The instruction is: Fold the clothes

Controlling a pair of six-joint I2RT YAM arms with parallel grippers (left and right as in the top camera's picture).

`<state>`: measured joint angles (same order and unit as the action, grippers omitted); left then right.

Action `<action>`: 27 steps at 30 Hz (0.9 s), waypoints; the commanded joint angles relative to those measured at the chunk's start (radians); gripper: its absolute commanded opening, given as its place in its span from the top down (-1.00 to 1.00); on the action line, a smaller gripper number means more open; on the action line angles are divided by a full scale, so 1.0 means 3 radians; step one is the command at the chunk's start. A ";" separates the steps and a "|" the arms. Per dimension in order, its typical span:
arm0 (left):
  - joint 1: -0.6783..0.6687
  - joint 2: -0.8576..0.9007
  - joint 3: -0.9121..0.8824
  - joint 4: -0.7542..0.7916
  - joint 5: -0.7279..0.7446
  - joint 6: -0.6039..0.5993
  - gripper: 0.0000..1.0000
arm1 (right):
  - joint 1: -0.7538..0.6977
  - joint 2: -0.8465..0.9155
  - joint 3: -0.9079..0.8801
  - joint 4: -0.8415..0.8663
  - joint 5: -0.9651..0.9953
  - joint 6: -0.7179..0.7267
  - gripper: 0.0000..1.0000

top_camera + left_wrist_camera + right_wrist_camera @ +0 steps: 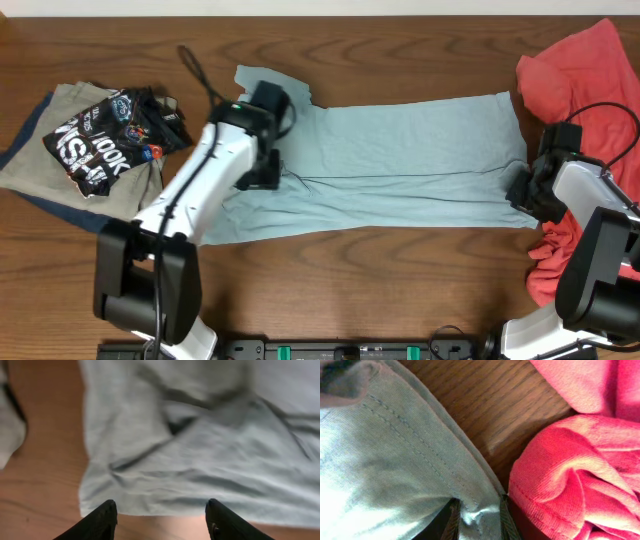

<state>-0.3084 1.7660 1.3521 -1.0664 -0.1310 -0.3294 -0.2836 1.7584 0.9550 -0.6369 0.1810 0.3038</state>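
A light blue T-shirt (400, 160) lies stretched across the middle of the table, folded lengthwise. My left gripper (262, 178) hovers over its left part, open with nothing between its fingers. In the left wrist view the left gripper (161, 504) spans bare wood just short of the T-shirt's edge (200, 450). My right gripper (520, 190) sits at the shirt's right hem. In the right wrist view the right gripper (477, 507) is part open around the hem of the blue T-shirt (385, 460). A coral-red shirt (590, 70) lies crumpled at the right, close beside that gripper (570, 460).
At the left edge a black tee with white lettering (110, 135) lies crumpled on a khaki garment (40, 150), with navy cloth under it. A black cable (195, 70) runs along the left arm. Bare wood (380, 280) shows in front of the blue shirt.
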 commanded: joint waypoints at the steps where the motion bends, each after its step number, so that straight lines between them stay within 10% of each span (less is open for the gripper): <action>1: 0.0200 0.0005 -0.0051 0.0006 -0.0025 -0.0289 -0.25 | -0.0037 0.0048 0.0055 -0.0088 -0.0296 -0.0045 0.41; 12: 0.0612 0.0075 -0.0427 0.0342 0.0415 -0.0076 -0.32 | -0.0036 0.0048 0.0907 -0.0636 -0.0468 -0.0196 0.07; 27: 0.0626 0.0079 -0.1287 0.1080 0.0416 -0.0094 -0.32 | -0.0010 0.0099 0.0576 -0.0005 -0.0693 -0.0434 0.39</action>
<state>-0.1249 1.7767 1.0012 -0.7574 -0.0025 -0.3634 -0.2832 1.7725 1.1496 -0.6571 -0.0128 0.1970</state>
